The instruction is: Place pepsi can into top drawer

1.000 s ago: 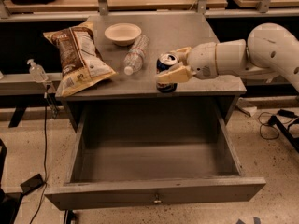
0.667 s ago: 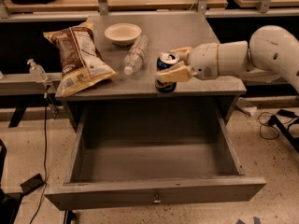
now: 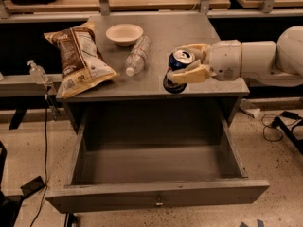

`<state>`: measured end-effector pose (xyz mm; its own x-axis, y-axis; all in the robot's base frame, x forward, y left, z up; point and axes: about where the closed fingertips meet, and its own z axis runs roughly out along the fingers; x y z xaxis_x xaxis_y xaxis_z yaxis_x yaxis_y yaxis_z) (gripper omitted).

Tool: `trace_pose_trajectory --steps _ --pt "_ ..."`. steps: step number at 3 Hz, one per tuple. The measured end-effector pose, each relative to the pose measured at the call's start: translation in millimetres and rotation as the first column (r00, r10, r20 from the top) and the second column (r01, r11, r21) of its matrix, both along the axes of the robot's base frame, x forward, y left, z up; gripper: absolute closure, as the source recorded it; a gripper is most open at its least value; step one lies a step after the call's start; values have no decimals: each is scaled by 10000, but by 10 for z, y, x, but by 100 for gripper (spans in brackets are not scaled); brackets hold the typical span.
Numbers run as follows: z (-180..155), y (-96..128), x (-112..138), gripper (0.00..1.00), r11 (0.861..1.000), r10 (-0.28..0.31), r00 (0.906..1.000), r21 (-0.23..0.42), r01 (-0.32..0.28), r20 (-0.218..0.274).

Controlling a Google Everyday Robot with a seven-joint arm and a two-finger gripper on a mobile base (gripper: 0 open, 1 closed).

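Slight displacement only: compared with the earlier frame, the gripper [image 3: 176, 64] and the can [image 3: 180, 59] sit a little nearer the table's [image 3: 189, 27] right edge. The arm reaches in from the right. The jaws are clamped on the can, one finger behind it and one in front. The can is at the front edge, toward the front right corner, tilted slightly. Whether its base is clear of the surface cannot be determined.

Step in hand: grasp complete, transfer to the drawer [image 3: 156, 194] not yet begun. The drawer stands fully pulled out below the front edge.

Next move, as judged: raise the can clear of the top, carry it forward past the front edge, lower it inside the drawer walls, then part the jaws. The bottle [image 3: 137, 56], bowl [image 3: 124, 33] and bag [image 3: 80, 60] lie toward the left edge, away from this path.
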<state>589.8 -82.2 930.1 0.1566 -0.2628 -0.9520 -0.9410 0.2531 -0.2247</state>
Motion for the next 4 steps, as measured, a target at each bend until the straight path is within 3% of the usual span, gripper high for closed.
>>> trace_pose_trajectory --steps 2,3,4 --pt "-57 -28 31 100 9991 208 9995 358 -216 244" --pt "-96 -65 -138 100 9975 224 9973 654 -269 692" --pt "-551 -33 -577 100 9986 297 9995 429 -301 95"
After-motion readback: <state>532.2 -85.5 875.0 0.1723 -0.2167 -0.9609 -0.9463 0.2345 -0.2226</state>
